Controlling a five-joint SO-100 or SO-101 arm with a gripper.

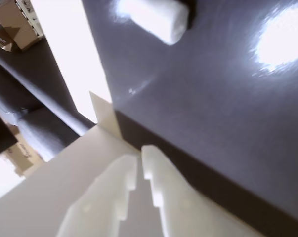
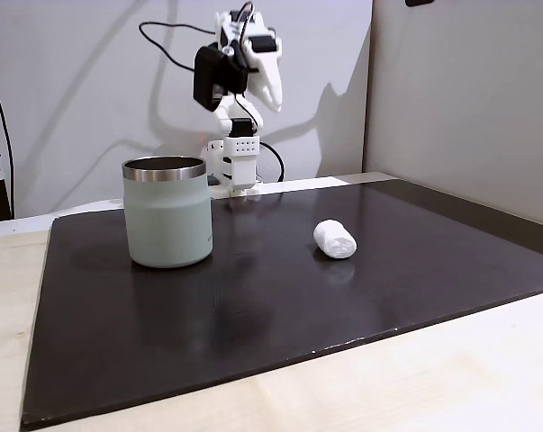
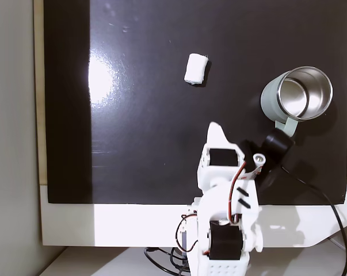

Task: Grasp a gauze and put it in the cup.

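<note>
A pale desk [image 2: 487, 360] carries a glossy black mat [image 2: 253, 306]; on the mat the cup [image 2: 167, 214] stands upright, the gauze [image 2: 334, 239] well apart.

A glossy black mat [image 2: 280, 306] is lying across a pale wood table [image 2: 451, 378], catching glare. Cardboard boxes [image 1: 15, 22] are sitting off in the background.

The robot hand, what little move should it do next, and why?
Probably reach forward and down toward the gauze, opening as it goes. The gripper is raised near the arm's base with its fingers close together, holding nothing. The gauze lies on its side on the black mat, apart from the cup, so nothing blocks the way.
</note>
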